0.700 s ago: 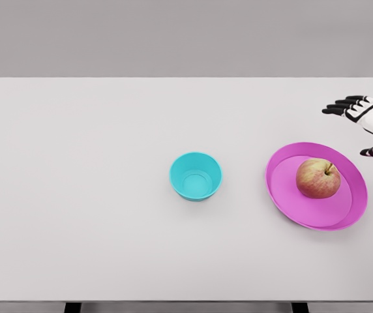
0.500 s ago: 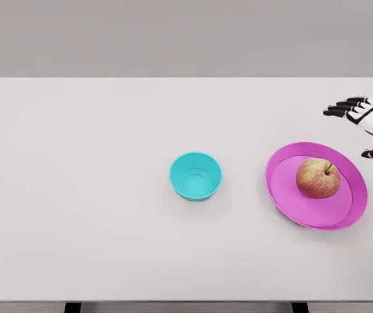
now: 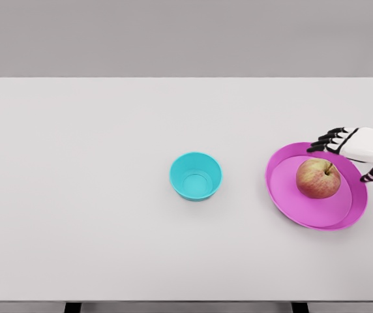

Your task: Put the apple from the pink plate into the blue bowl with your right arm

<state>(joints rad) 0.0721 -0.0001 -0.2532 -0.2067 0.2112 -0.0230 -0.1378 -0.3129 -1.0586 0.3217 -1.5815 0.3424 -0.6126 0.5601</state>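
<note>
Pink plate (image 3: 284, 195) sits nearest, on right of white table (image 3: 95, 195), w/ apple (image 3: 317, 178) resting on it. Blue bowl (image 3: 195, 176) is left of plate, apart. Right hand (image 3: 356, 149) hangs over plate's far rim, fingers spread, holding nothing, just behind apple.

We see only our right hand (image 3: 356, 149), reaching in from the right edge of the scene, with just a short stretch of white wrist showing behind it. The palm is white and the fingers (image 3: 323, 141) are black, spread and pointing left, relaxed and holding nothing. The thumb sits apart, nearer to us, below the palm.
</note>
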